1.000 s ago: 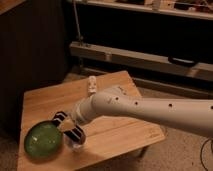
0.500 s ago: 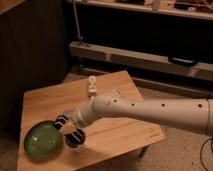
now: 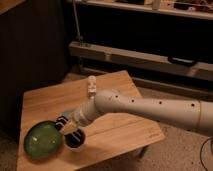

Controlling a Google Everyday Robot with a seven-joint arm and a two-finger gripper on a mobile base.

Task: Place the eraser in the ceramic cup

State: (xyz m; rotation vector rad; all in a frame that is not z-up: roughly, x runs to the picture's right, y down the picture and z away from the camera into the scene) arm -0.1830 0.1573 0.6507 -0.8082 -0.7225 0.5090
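Observation:
The small white ceramic cup (image 3: pixel 75 143) stands on the wooden table (image 3: pixel 120 130) near its front left, just right of the round green plate (image 3: pixel 42 141). My gripper (image 3: pixel 68 128) is at the end of the white arm reaching in from the right. It hangs directly over the cup, well above its rim. The cup's inside looks dark. I cannot tell whether the black eraser is in the gripper or in the cup; it does not show on its own.
A small white upright object (image 3: pixel 91 86) stands near the table's back edge. The table's front edge runs close below the cup and plate. Dark metal shelving (image 3: pixel 140 55) stands behind the table.
My gripper has moved slightly down, settling lower over the cup. The plate and the white object have not moved.

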